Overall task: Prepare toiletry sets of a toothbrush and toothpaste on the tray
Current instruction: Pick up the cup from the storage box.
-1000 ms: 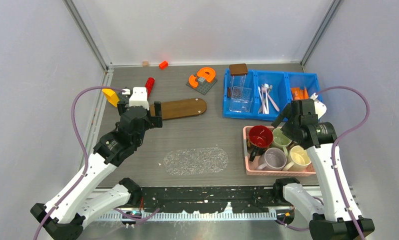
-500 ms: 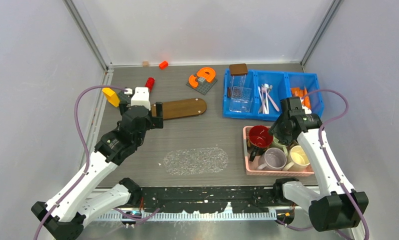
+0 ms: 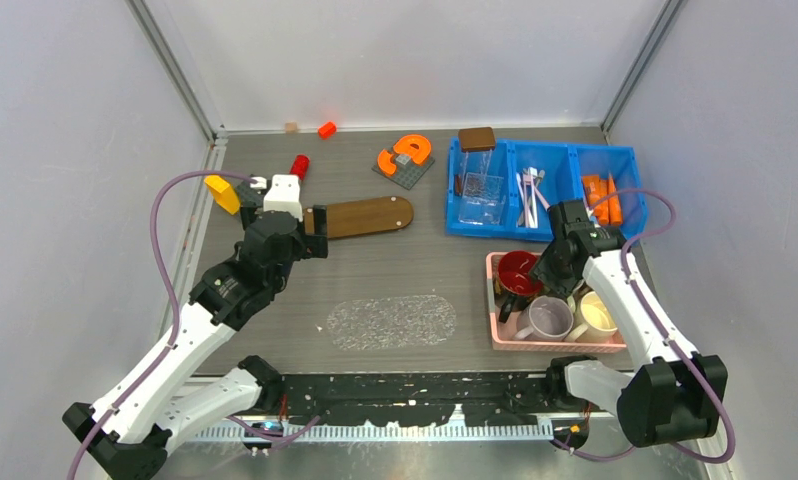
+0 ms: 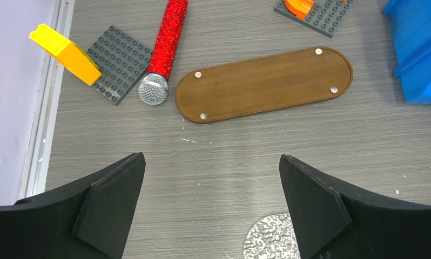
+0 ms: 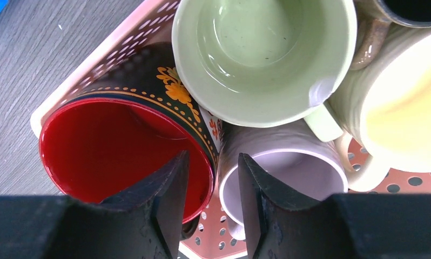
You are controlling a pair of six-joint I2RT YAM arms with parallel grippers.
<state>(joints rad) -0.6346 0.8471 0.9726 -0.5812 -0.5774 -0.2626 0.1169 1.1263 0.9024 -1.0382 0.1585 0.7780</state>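
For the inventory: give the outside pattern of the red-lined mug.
Black mug with orange flowers and a dotted band; best in the right wrist view.

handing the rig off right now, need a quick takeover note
Left gripper: open, empty, near the wooden tray.
Right gripper: jaws straddle the rim of the red mug in the pink basket; grip unclear.
Toothbrushes: blue bin, middle compartment. Toothpaste tubes: right compartment.
Done: nothing; tray bare.
Left: build the toothbrush-and-toothpaste sets on the tray.
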